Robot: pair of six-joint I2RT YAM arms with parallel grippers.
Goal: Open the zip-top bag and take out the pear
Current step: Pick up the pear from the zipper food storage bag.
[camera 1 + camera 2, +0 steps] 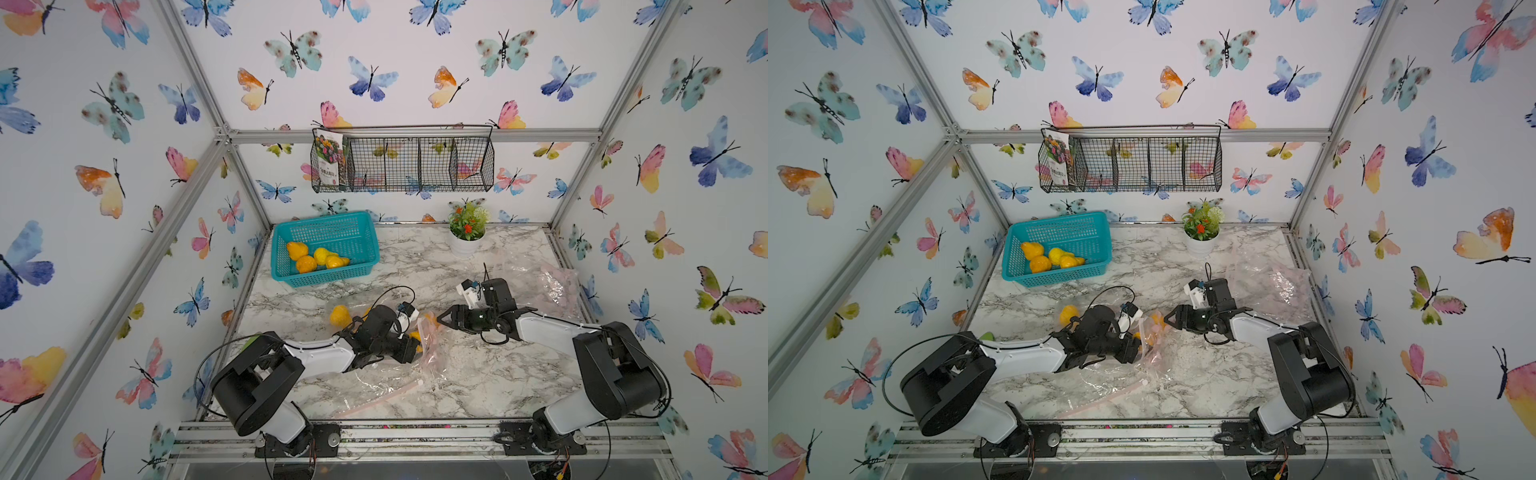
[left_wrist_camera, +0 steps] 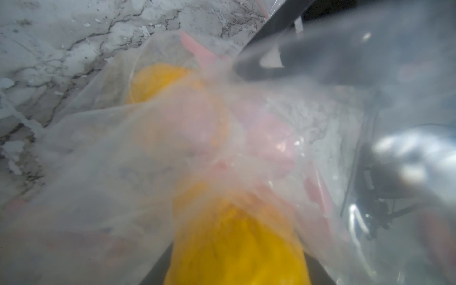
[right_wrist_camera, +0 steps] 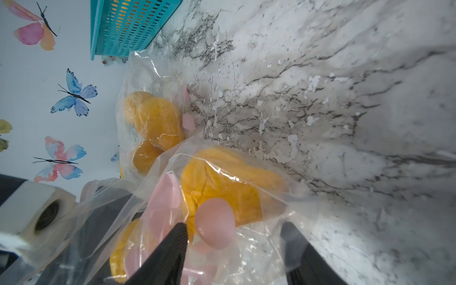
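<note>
In a top view the left gripper lies at the crumpled zip-top bag mid-table, and the right gripper is just beside it. Left wrist view: the jaws are clamped on the yellow pear, with bag film draped over it (all rather blurred). Right wrist view: the jaws stand apart, with loose film between them
</note>
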